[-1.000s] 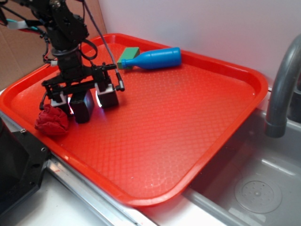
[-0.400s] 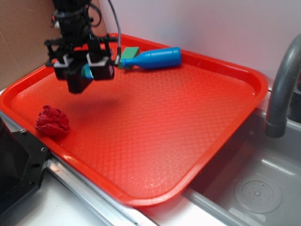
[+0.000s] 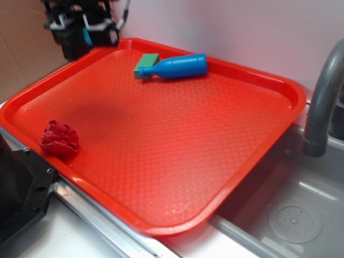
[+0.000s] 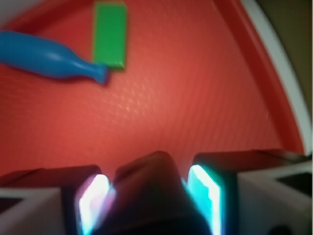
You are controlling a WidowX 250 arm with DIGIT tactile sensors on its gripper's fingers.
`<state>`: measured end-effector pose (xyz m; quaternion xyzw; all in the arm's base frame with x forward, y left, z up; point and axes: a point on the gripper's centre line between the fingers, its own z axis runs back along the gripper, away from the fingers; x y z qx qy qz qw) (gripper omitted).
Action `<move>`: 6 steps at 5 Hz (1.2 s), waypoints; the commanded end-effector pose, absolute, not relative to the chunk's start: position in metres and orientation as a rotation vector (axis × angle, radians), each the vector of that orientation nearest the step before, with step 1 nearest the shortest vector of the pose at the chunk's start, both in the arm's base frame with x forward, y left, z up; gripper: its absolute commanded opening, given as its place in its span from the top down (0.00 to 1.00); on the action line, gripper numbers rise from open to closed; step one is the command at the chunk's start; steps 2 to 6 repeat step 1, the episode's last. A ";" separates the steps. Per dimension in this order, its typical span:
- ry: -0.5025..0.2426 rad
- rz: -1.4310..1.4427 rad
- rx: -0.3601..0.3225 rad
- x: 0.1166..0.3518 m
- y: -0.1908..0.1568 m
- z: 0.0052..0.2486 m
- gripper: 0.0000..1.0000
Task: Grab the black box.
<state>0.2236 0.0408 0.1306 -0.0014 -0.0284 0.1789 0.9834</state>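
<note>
Gripper (image 4: 149, 196) clamped on box (image 4: 146, 188), raised above tray (image 3: 161, 161) far-left corner; bottle (image 3: 177, 66) at tray's far rim

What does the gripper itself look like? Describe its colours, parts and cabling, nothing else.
The gripper is black, built from blocky finger mounts with white inserts. In the wrist view each of its fingers carries a glowing panel on its inner face, white to cyan. A thin grey cable runs up beside it.
</note>
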 end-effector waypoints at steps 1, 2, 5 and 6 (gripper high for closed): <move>-0.175 0.193 0.045 0.236 0.005 0.184 1.00; -0.175 0.193 0.045 0.236 0.005 0.184 1.00; -0.175 0.193 0.045 0.236 0.005 0.184 1.00; -0.175 0.193 0.045 0.236 0.005 0.184 1.00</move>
